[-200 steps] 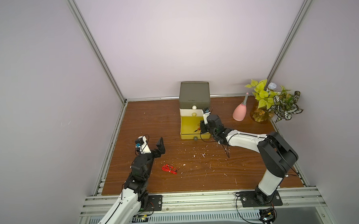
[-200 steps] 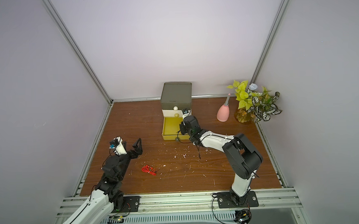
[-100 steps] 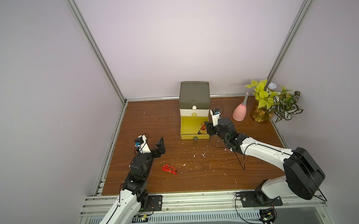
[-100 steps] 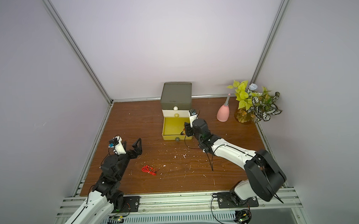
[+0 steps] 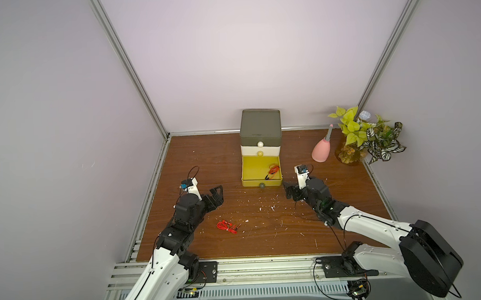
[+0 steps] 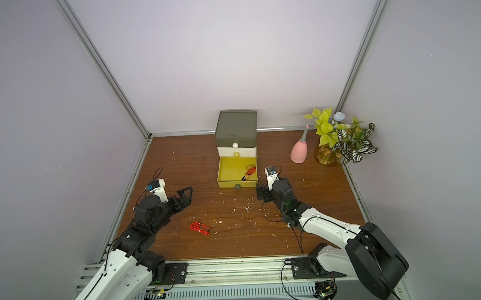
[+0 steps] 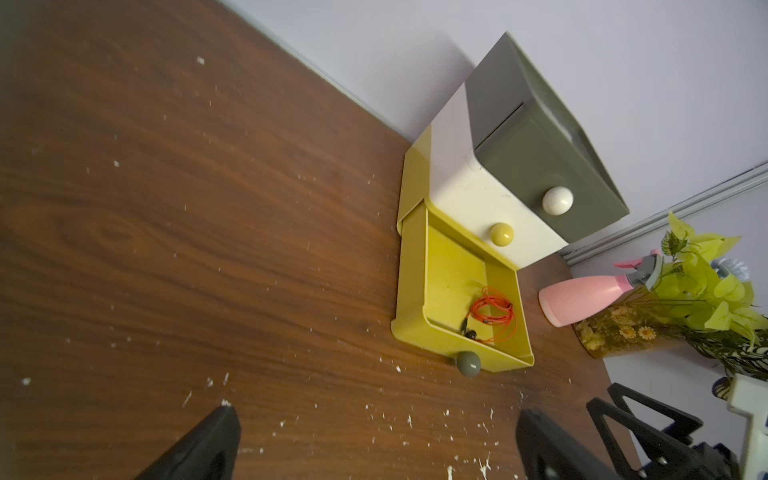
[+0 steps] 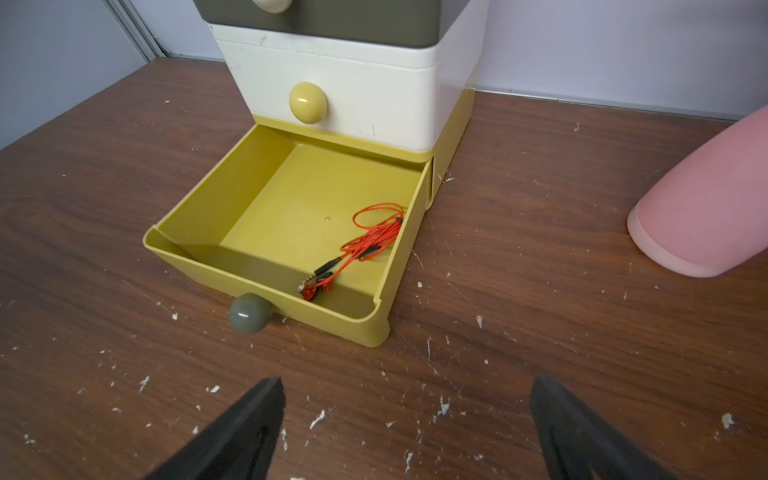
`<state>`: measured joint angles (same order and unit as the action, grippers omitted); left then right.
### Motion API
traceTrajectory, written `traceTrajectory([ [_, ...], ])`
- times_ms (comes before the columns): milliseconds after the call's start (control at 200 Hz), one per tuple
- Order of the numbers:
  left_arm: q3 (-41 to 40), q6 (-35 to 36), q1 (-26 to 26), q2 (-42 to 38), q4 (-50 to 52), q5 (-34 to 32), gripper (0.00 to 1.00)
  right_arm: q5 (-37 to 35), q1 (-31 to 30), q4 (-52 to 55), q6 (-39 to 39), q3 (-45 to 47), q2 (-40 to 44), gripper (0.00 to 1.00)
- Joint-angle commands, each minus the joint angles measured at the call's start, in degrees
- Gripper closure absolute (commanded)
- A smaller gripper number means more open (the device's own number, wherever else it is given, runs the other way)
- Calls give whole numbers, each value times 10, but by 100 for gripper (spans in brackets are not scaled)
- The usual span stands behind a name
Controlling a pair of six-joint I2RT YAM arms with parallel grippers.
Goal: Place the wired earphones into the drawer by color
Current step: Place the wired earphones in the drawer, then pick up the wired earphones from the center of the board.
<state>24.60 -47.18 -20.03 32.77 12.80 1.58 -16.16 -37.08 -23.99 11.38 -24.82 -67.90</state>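
The drawer [image 5: 260,124] stands at the back of the table, its yellow bottom tray [image 5: 252,182] pulled out. One red coil of wired earphones [image 5: 273,170] [image 8: 370,245] [image 7: 492,309] lies loose in the tray's right side. Another red coil [image 5: 226,226] [image 6: 198,227] lies on the wood near the front left. My right gripper [image 5: 288,191] [image 8: 407,384] hovers open and empty just right of the tray's front corner. My left gripper [image 5: 218,196] [image 7: 376,415] is open and empty too, left of the tray and behind the table's coil.
A pink spray bottle [image 5: 321,152] and a potted plant [image 5: 367,139] stand at the back right. White crumbs [image 5: 271,207] dot the wood in front of the tray. Walls close in the table's left, back and right sides.
My right gripper has opened, left the red earphones in the yellow tray, and drawn back to the right and toward the front. The left gripper has turned but stayed nearly in place.
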Motion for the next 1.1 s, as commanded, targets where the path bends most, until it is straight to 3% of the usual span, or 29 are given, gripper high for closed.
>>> traceTrajectory([
  [0,12,-76,5,-1,91,44,1,0,2,-68,7,12,23,1],
  [150,-1,-131,4,-7,115,77,1,-19,2,-84,8,31,45,1],
  [445,22,-140,-3,4,222,89,0,-30,4,-104,8,50,65,1],
  [666,-4,-196,-59,6,224,88,0,-34,4,-108,7,53,64,1],
  [1096,-44,-226,-61,-14,223,105,7,-35,4,-113,8,57,65,1],
])
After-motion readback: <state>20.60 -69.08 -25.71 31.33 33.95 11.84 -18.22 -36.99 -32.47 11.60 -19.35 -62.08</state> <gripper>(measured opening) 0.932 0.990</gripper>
